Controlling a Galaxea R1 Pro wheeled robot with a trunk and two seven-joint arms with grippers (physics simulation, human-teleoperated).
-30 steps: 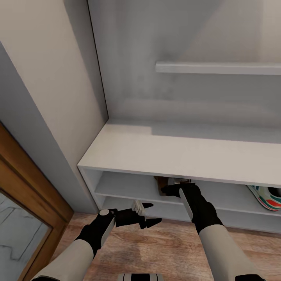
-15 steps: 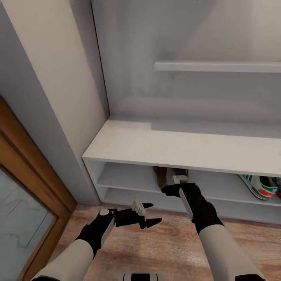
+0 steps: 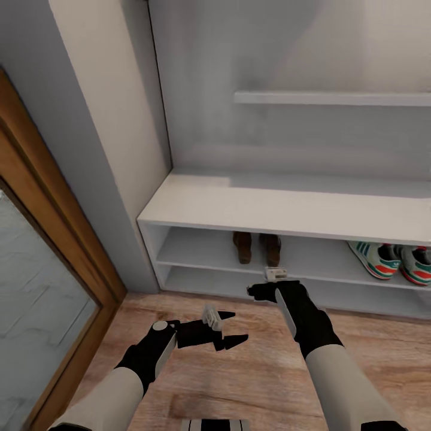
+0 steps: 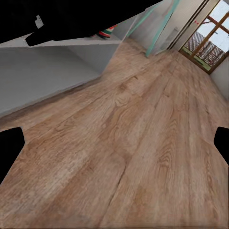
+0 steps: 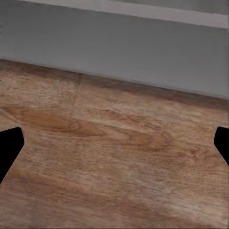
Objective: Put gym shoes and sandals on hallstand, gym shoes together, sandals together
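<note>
Two brown sandals (image 3: 257,248) stand side by side, with a clear gap between them, on the upper shelf of the hallstand (image 3: 287,209), toward its left half. Two gym shoes (image 3: 393,261) sit together on the same shelf at the far right, the outer one cut off by the edge of the head view. That makes four pieces of footwear, two of each kind, all on the rack; the corridor floor (image 3: 251,371) carries none in view.

The left hand (image 3: 226,328) hovers over the planks with its fingers spread and nothing between them. The right hand (image 3: 261,286) hangs just in front of the lower shelf edge, below the sandals; in its wrist view the dark fingertips (image 5: 9,148) sit at opposite edges with only bare wood between, so it is released and empty.

By the look of them, the sandals should be light and fairly stiff in the sole, with soft straps; the sole edge or heel looks the surest hold. The gym shoes seem light too, with yielding uppers, best taken around the heel collar or across the midfoot.

The task appears essentially done.
</note>
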